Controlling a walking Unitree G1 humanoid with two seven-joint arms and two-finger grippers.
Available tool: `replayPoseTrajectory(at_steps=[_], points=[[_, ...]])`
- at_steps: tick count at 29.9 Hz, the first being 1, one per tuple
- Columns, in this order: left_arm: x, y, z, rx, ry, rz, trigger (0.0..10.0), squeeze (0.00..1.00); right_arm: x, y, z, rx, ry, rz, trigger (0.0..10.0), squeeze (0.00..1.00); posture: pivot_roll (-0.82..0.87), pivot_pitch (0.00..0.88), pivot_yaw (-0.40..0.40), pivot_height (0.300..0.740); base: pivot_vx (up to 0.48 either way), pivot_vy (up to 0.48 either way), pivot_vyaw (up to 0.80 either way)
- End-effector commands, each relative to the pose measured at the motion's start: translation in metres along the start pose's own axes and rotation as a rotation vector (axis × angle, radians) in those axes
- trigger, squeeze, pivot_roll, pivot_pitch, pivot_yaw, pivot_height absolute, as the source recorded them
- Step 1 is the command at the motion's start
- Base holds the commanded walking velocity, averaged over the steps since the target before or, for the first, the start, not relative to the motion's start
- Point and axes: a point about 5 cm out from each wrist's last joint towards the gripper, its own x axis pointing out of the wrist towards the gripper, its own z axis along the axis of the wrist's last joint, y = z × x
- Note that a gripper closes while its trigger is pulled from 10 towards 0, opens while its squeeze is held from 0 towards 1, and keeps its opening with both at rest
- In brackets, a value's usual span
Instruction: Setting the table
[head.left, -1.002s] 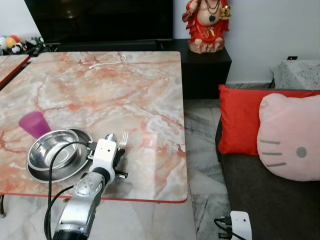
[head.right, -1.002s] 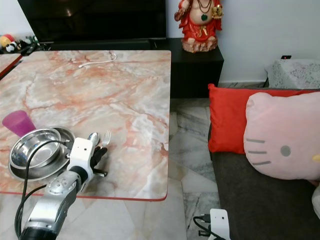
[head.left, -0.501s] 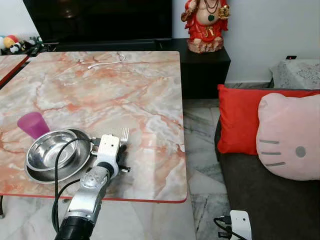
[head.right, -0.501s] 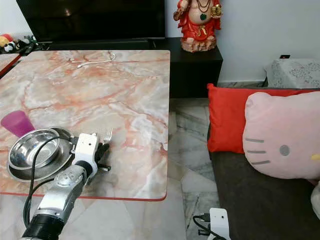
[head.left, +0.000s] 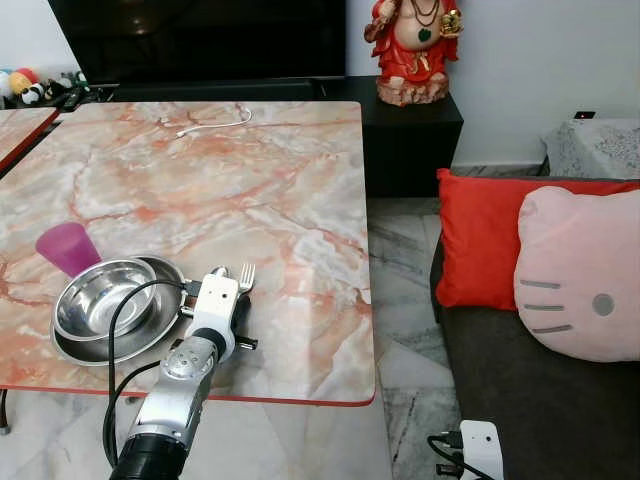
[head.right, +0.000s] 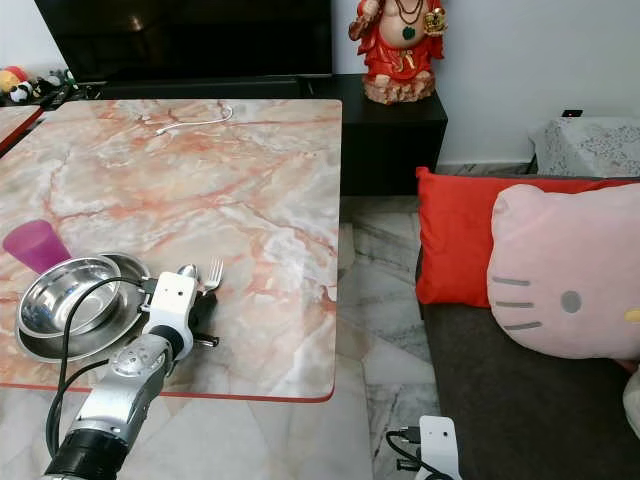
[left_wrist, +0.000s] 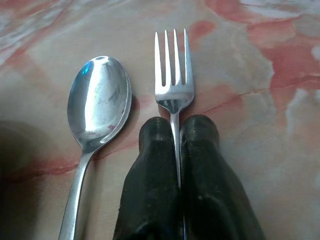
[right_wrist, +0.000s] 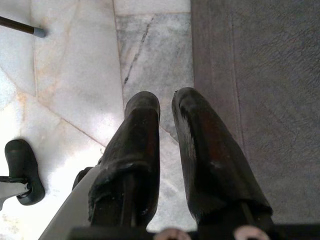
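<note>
Our left gripper (left_wrist: 178, 131) rests low on the marble table (head.left: 250, 170) near its front edge, its two fingers pressed together on the handle of the fork (left_wrist: 173, 75). The fork lies flat, tines pointing away from us, with the spoon (left_wrist: 97, 110) just beside it and parallel. Left of these sits the steel bowl (head.left: 103, 307) in its plate (head.left: 160, 335), with the purple cup (head.left: 66, 247) behind it; these crowd our left side. To the right the tabletop lies bare up to its edge. A white cable (head.left: 215, 124) lies at the far end. Our right gripper (right_wrist: 165, 107) hangs over the tiled floor (right_wrist: 80, 75), fingers slightly parted, holding nothing.
</note>
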Motion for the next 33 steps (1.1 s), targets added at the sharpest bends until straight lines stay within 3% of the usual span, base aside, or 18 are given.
replayPoseTrajectory(at_steps=[1, 14, 15, 16, 17, 22, 23, 25, 29, 33], points=[[0.001, 0.004, 0.002, 0.006, 0.000, 0.005, 10.0, 0.51, 0.000, 0.001, 0.000, 0.000, -0.003, 0.002, 10.0, 0.00, -0.05, 0.059, 0.032, 0.732, 0.000, 0.000, 0.00], [-0.003, 0.006, 0.004, 0.023, -0.016, 0.015, 10.0, 0.47, 0.000, 0.000, 0.000, 0.000, 0.001, 0.001, 10.0, 0.00, -0.05, 0.056, 0.031, 0.732, 0.000, 0.000, 0.00], [-0.005, 0.006, 0.013, 0.036, -0.057, 0.017, 10.0, 0.14, 0.000, -0.001, -0.001, 0.000, 0.002, 0.001, 10.0, 0.00, -0.05, 0.056, 0.032, 0.732, 0.000, 0.000, 0.00], [-0.007, 0.006, 0.018, 0.043, -0.083, 0.019, 10.0, 0.14, 0.000, -0.001, -0.001, 0.000, 0.003, 0.000, 10.0, 0.00, -0.05, 0.055, 0.032, 0.732, 0.000, 0.000, 0.00], [-0.008, 0.007, 0.021, 0.041, -0.101, 0.021, 10.0, 0.00, 0.000, -0.001, -0.001, 0.000, 0.003, 0.000, 10.0, 0.00, -0.05, 0.055, 0.032, 0.732, 0.000, 0.000, 0.00], [-0.024, 0.015, 0.046, -0.009, -0.295, 0.080, 10.0, 0.00, 0.000, -0.001, -0.002, -0.002, 0.005, 0.002, 10.0, 0.00, -0.04, 0.054, 0.031, 0.732, 0.000, 0.000, 0.00], [-0.024, 0.015, 0.046, -0.009, -0.295, 0.080, 10.0, 0.00, 0.000, -0.001, -0.002, -0.002, 0.005, 0.002, 10.0, 0.00, -0.04, 0.054, 0.031, 0.732, 0.000, 0.000, 0.00], [-0.033, 0.022, 0.053, -0.011, -0.373, 0.144, 10.0, 0.00, 0.000, -0.001, -0.002, -0.003, 0.006, 0.003, 10.0, 0.00, -0.04, 0.055, 0.030, 0.732, 0.000, 0.000, 0.00], [-0.048, 0.033, 0.049, 0.034, -0.423, 0.242, 10.0, 0.00, 0.000, 0.000, -0.002, -0.006, 0.006, 0.005, 10.0, 0.00, -0.05, 0.051, 0.032, 0.732, 0.000, 0.000, 0.00], [-0.060, 0.041, 0.039, 0.045, -0.408, 0.321, 10.0, 0.00, -0.001, -0.002, -0.003, -0.009, 0.011, 0.005, 10.0, 0.00, -0.05, 0.047, 0.031, 0.732, 0.000, 0.000, 0.00]])
